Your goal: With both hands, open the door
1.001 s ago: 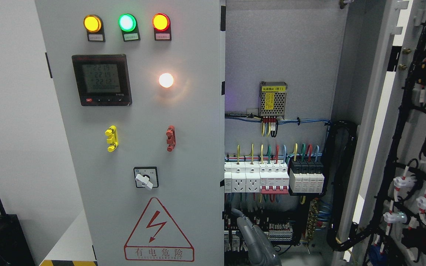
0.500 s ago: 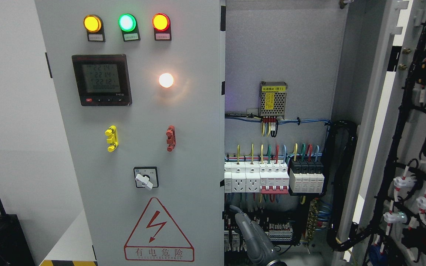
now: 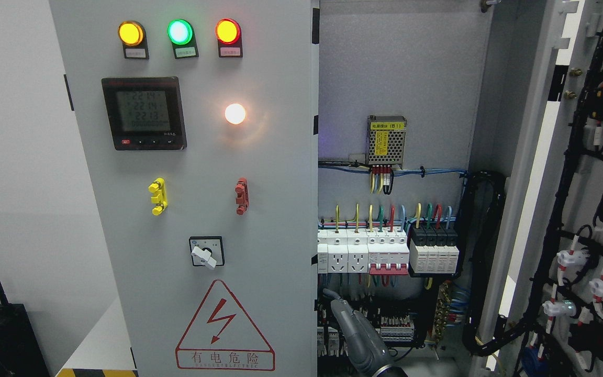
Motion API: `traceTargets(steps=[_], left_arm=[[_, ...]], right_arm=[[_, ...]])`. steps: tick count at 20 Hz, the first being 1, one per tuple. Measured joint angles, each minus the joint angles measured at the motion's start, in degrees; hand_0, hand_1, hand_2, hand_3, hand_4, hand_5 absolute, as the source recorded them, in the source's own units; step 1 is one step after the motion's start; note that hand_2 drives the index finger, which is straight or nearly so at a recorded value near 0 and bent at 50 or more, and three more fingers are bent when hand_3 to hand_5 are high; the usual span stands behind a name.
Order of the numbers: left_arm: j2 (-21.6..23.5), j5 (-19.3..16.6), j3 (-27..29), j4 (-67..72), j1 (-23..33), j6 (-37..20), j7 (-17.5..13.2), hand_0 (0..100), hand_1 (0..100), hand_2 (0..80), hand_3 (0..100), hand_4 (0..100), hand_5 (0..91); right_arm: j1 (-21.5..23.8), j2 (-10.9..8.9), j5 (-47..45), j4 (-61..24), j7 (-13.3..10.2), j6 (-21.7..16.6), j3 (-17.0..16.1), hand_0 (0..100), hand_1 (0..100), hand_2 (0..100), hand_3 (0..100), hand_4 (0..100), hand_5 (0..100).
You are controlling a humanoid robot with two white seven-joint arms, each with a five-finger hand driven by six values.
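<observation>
**Finger creeps up inside the open cabinet**

The grey finger (image 3: pixel 356 327) has edged slightly up and left since a moment ago. Which hand it belongs to, and its grip, cannot be told. The right door (image 3: pixel 584 209) stands swung wide; the left door (image 3: pixel 197 209) is shut, beside the breakers (image 3: pixel 385 254).

Even bright light; white lamp (image 3: pixel 235 113) blooms with glare; cabinet interior (image 3: pixel 395 63) slightly shaded; focus sharp
</observation>
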Motion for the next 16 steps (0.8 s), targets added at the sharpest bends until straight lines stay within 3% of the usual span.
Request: traceTargets(steps=[9, 16], left_arm=[[0.00, 0.00, 0.00, 0.00, 0.00, 0.00, 0.12, 0, 0, 0.0, 0, 0, 0.0], [0.00, 0.00, 0.00, 0.00, 0.00, 0.00, 0.17, 0, 0, 0.0, 0, 0, 0.0]], right_arm=[[-0.48, 0.00, -3.22, 0.82, 0.72, 0.00, 0.04, 38, 0, 0, 0, 0, 0], [-1.53, 0.00, -4.35, 1.93, 2.66, 0.03, -0.06, 38, 0, 0, 0, 0, 0]])
